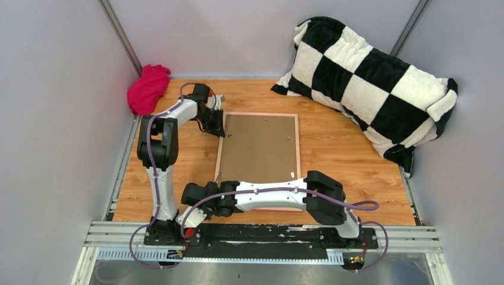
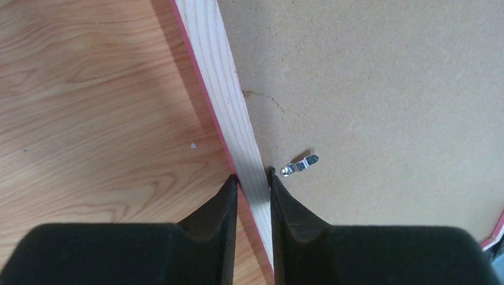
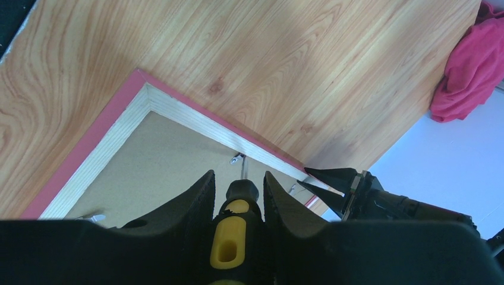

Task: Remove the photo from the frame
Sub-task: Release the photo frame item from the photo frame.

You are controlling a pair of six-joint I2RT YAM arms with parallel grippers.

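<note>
Desk [image 1: 333, 148] under me: light wood-grain top, evenly lit, soft shadows. Around me are plain pale grey walls at left [image 1: 53, 119], back [image 1: 238, 35] and right [image 1: 469, 178], with slim metal corner posts [image 1: 122, 35]. Aluminium rails [image 1: 410, 237] run along the near edge. Black-and-white checkered pillow [image 1: 368, 83] at far right. Magenta cloth [image 1: 147, 89] bunched in the far left corner.

No lettering, label, brand, number or sign can be read anywhere, neither on the brown back of the frame [image 1: 260, 148], nor on the yellow-and-black tool handle [image 3: 229, 246], nor on the wooden desk [image 1: 339, 163].
</note>
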